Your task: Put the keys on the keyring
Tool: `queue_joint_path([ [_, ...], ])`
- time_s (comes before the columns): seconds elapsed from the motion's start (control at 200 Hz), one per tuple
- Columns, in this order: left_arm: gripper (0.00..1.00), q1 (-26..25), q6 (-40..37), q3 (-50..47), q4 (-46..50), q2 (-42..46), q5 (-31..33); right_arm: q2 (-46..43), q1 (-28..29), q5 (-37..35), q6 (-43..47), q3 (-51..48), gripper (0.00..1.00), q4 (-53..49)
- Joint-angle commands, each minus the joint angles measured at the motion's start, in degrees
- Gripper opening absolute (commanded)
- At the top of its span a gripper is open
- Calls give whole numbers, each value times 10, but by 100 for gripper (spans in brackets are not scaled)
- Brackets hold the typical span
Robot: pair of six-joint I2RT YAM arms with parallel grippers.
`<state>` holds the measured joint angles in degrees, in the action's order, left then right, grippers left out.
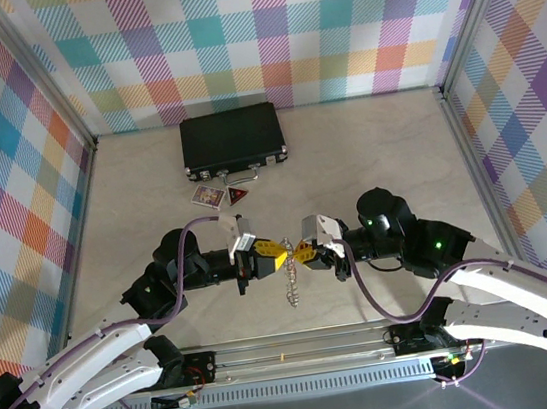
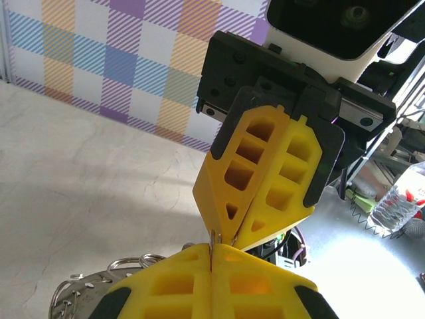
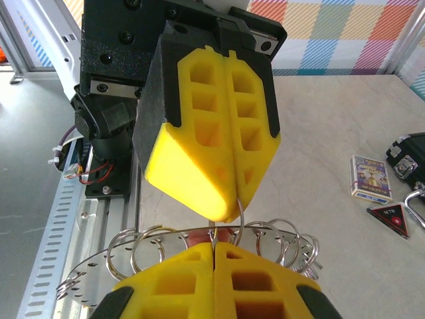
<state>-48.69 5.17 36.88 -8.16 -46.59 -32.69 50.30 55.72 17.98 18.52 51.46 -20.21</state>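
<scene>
Pinching keyring between them, left pincer and right pincer clamped, black case closed

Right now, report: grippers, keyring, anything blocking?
Left gripper, right gripper shut, tip to tip, both pinching thin silvery metal keyring. Black rectangular case far behind, not blocking.

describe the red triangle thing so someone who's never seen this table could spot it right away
Find the black case at the far end of the table. Just in front of its near edge lie two small flat items side by side. The red triangular card is the right-hand one, three-cornered and dark red, whereas the card box beside it is rectangular and pale-edged.
</scene>
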Motion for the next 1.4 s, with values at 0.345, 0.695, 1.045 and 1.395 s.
queue_joint_path([
  [0.345, 0, -4, 13, -12, -73, 23, 23, -13, 12, -4, 5, -9, 9, 6],
  [0.695, 0, -6, 13, -17, -123, 18, -1, -58, 10, -75, -109, -5, 37, 34],
  [1.045, 0, -9, 17, 14, -152, 0, -68, -69, -38, -8, -198, 18, 38, 39],
  [1.395, 0, -15, 18, 21, -156, -5, -58, -45, -38, 101, -178, 18, 30, 54],
])
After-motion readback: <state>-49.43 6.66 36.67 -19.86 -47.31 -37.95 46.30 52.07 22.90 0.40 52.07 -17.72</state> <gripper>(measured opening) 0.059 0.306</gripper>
